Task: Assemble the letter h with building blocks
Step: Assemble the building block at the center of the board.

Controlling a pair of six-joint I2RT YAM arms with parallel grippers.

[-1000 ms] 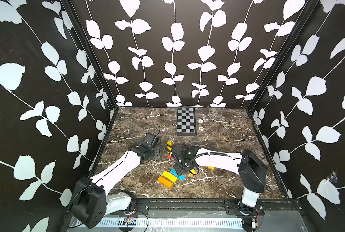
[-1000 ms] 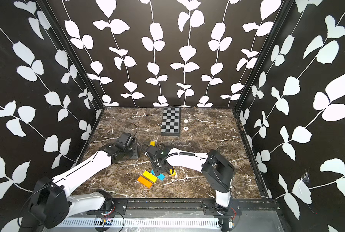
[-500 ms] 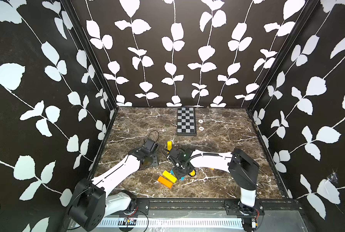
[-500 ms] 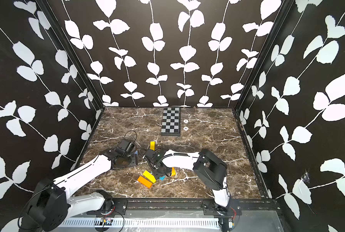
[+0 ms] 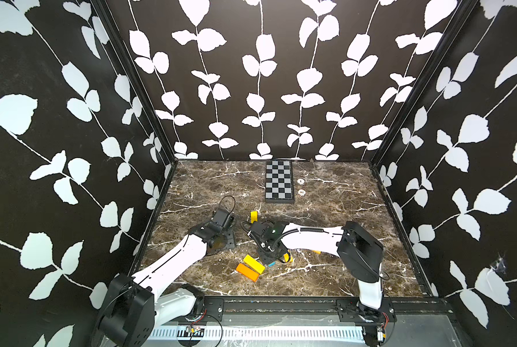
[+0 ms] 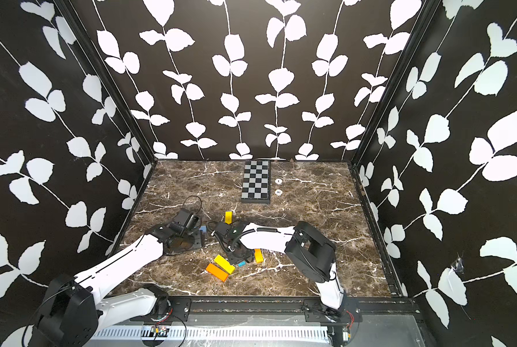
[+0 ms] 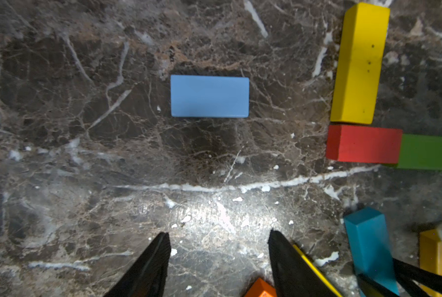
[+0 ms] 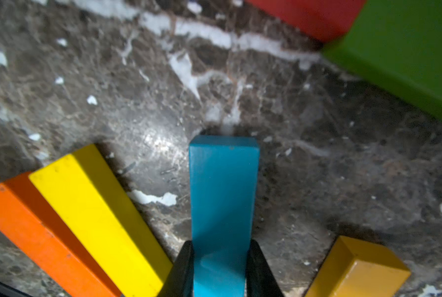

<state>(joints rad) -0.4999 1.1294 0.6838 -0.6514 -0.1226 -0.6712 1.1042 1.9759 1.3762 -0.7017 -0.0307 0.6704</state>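
Change to flag: your right gripper (image 8: 221, 248) has just pinched in. Both black fingers (image 8: 186, 259) now sit flush on the long sides of the teal block (image 8: 223, 190). It's a narrow grip, with the block held around its middle. In the left wrist view the teal block (image 7: 369, 244) looks tilted. I can't tell if its far end is clear of the marble table (image 7: 86, 154) yet.

Left gripper (image 7: 218, 246): partly open, nothing between the fingers, hovering over bare marble. The light blue block (image 7: 209, 96) lies flat ahead of it, well apart from the rest.

Where the parts are:
- The yellow stem bar (image 7: 358, 64) lies with its end just beside the red block (image 7: 363, 144).
- The green block (image 7: 428, 151) butts the red one end to end.
- My read is that this is the start of the letter h.
- In both top views the right wrist hides red and green, and only the yellow stem bar (image 5: 253, 217) shows beyond it.

Loose stock near the front edge: the loose yellow bar (image 8: 96, 205) and orange bar (image 8: 34, 231) lie side by side, touching. The amber block (image 8: 356, 267) sits on the other side of the teal one.

Meaning: the pick is made but nothing is placed. Next you likely lift and carry teal to the red/green corner. Watch the loose yellow bar on the lift, since it's close to one finger.
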